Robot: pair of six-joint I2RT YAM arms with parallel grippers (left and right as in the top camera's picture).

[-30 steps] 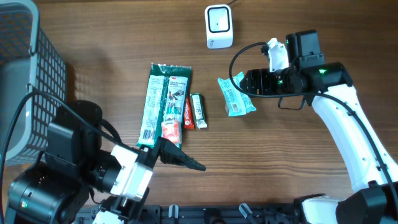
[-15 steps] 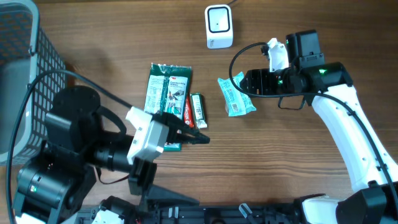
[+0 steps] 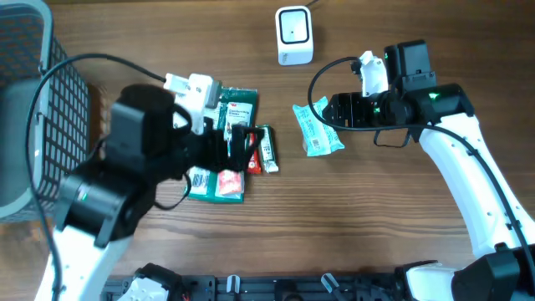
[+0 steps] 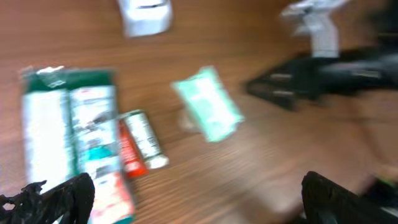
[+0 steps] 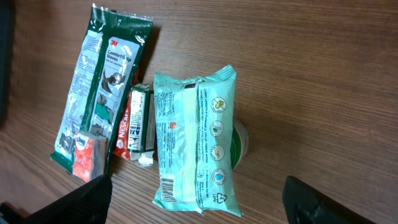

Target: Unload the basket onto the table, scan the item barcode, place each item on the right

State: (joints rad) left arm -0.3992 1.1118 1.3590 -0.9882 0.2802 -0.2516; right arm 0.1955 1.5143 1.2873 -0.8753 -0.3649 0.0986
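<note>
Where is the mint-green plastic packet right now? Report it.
Overhead, the mint-green plastic packet lies right of centre, just right of the two small stick sachets and below the white box scanner.

basket: dark wire mesh, far left side, cut by the picture edge, a grey part next to it | table: brown wood, grain runs left to right | rail: black, along the near edge
</note>
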